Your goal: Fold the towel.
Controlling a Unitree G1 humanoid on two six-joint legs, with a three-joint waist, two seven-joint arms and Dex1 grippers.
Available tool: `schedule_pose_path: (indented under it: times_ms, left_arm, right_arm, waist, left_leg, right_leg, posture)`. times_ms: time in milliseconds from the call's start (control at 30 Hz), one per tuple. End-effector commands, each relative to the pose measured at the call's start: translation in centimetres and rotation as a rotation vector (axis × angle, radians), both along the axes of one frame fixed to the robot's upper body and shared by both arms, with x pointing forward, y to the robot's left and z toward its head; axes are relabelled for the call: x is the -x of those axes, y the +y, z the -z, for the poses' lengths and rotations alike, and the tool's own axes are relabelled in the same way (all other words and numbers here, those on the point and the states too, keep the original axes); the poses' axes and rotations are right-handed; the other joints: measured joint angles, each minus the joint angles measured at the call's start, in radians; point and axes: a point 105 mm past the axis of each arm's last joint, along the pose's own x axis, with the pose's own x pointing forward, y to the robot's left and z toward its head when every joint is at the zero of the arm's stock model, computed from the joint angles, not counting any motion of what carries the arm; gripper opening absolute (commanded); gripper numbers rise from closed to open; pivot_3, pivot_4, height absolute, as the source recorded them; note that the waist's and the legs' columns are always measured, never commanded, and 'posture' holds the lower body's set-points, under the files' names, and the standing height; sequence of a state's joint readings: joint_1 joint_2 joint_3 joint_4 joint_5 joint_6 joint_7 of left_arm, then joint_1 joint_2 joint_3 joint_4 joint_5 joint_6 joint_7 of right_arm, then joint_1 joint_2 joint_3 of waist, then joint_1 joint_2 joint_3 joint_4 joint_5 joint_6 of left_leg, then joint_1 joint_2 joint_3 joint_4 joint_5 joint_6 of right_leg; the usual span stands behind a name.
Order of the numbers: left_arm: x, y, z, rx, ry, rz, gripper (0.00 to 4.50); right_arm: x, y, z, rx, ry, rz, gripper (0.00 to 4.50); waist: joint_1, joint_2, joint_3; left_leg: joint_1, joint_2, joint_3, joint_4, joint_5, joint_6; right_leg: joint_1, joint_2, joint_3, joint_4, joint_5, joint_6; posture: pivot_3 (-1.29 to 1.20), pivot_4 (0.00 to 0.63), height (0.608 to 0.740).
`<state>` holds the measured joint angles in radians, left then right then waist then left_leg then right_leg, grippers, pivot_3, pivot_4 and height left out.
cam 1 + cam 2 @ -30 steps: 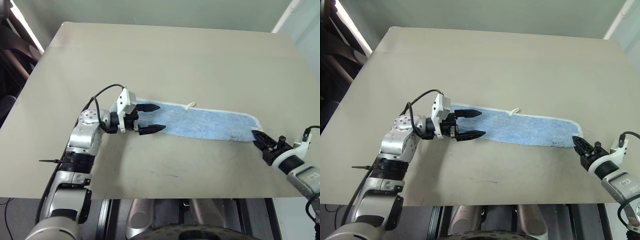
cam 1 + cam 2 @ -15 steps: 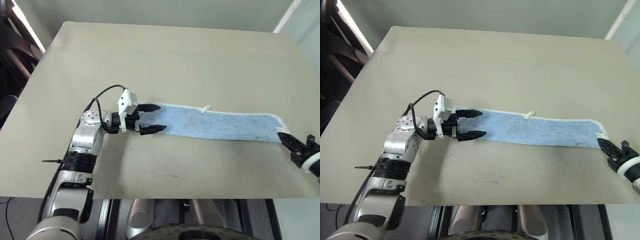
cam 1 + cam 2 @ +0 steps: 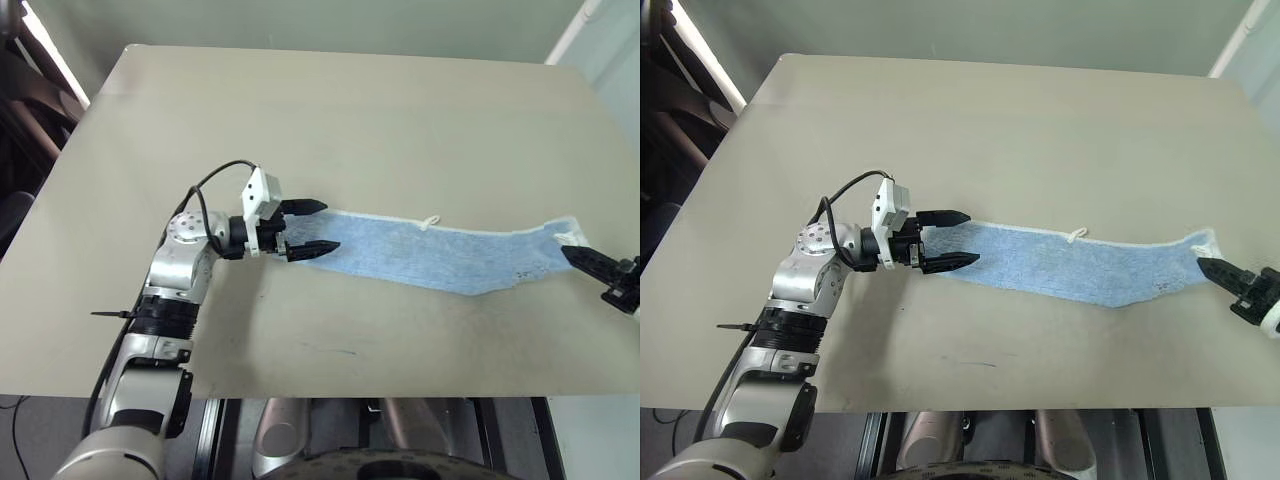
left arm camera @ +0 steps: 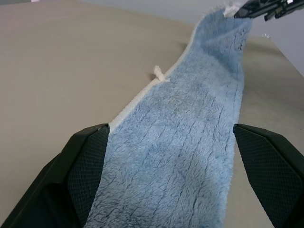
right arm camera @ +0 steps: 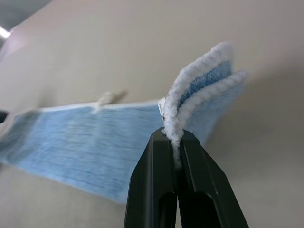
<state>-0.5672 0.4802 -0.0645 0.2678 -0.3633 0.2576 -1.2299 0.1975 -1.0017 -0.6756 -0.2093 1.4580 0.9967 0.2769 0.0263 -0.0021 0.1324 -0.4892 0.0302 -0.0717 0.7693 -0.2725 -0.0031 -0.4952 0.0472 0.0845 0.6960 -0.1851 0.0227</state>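
The towel (image 3: 440, 258) lies stretched in a long narrow strip across the near half of the tabletop (image 3: 330, 120), its small white loop tag (image 3: 431, 222) on the far edge. It already looks doubled lengthwise, since the right wrist view shows more than one layer of white edging pinched together, so a first fold seems done. The right gripper (image 5: 174, 142) is clamped tight on the towel's right end, which is lifted off the tabletop near the right edge, and the strip sags from there down to the surface. The left gripper (image 3: 945, 240) sits at the towel's left end with its jaws spread wide, one finger on either side of the cloth's width, not yet closed on anything (the left wrist view shows the blue pile running straight between them). What seems left is the crosswise fold: bringing the raised right end over toward the left end, then laying it flat and squaring the edges.
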Motion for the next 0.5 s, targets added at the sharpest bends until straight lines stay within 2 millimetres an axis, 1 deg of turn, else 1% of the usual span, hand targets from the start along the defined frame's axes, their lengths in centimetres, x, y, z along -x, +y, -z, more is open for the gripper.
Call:
schedule_pose_path:
  times_ms: [33, 67, 133, 200, 267, 333, 500]
  left_arm:
    - [-0.1, -0.1, -0.9, 0.010, -0.044, 0.002, 4.50]
    - [-0.1, 0.1, -0.8, 0.008, -0.043, 0.001, 4.50]
    - [-0.1, 0.2, -0.6, 0.007, -0.043, -0.001, 4.50]
    - [-0.1, 0.3, -0.4, 0.006, -0.041, -0.003, 4.50]
    - [-0.1, 0.3, 0.0, 0.004, -0.039, -0.005, 4.50]
    - [-0.2, 0.3, 0.2, 0.003, -0.038, -0.004, 4.50]
    - [-0.2, 0.2, 0.6, 0.005, -0.037, 0.001, 4.50]
  right_arm:
    - [-0.2, 1.8, -1.5, 0.040, -0.046, -0.091, 0.06]
    - [-0.3, 2.4, -1.7, 0.054, -0.051, -0.121, 0.06]
    - [-0.3, 3.0, -1.8, 0.069, -0.054, -0.147, 0.06]
    - [-0.4, 4.4, -2.0, 0.106, -0.061, -0.208, 0.06]
    - [-0.5, 6.7, -1.9, 0.131, -0.072, -0.294, 0.06]
    - [-0.4, 8.4, -1.7, 0.142, -0.076, -0.361, 0.06]
    - [-0.4, 12.0, -0.9, 0.132, -0.076, -0.483, 0.06]
  waist:
    - [0.001, 0.000, 0.000]
    - [0.001, 0.000, 0.000]
    - [0.001, 0.000, 0.000]
    - [0.001, 0.000, 0.000]
    - [0.000, 0.000, 0.000]
    - [-0.001, 0.001, 0.000]
    - [0.000, 0.001, 0.000]
  left_leg:
    - [0.000, 0.000, 0.000, 0.000, 0.000, 0.000]
    - [0.000, 0.000, 0.000, 0.000, 0.000, 0.000]
    - [0.000, 0.000, 0.000, 0.000, 0.000, 0.000]
    - [0.000, 0.000, 0.000, 0.000, 0.000, 0.000]
    - [0.000, 0.000, 0.000, 0.000, 0.000, 0.000]
    - [0.001, 0.000, 0.000, 0.000, 0.000, 0.001]
    - [0.001, 0.000, 0.000, 0.001, 0.001, 0.001]
  right_leg:
    - [0.000, 0.000, 0.000, 0.000, 0.000, 0.000]
    - [0.000, 0.000, 0.000, 0.000, 0.000, 0.000]
    - [0.000, 0.000, 0.000, 0.000, 0.000, 0.000]
    - [0.000, 0.000, 0.000, 0.000, 0.000, 0.000]
    - [0.000, 0.000, 0.000, 0.000, 0.001, 0.000]
    - [0.000, 0.000, 0.000, 0.000, 0.001, 0.001]
    - [0.000, 0.000, 0.000, 0.000, 0.002, 0.002]
  posture:
    - [0.00, 0.150, 0.697]
    - [0.00, 0.150, 0.697]
    - [0.00, 0.150, 0.697]
    - [0.00, 0.150, 0.697]
    - [0.00, 0.150, 0.697]
    - [0.00, 0.150, 0.697]
    - [0.00, 0.150, 0.697]
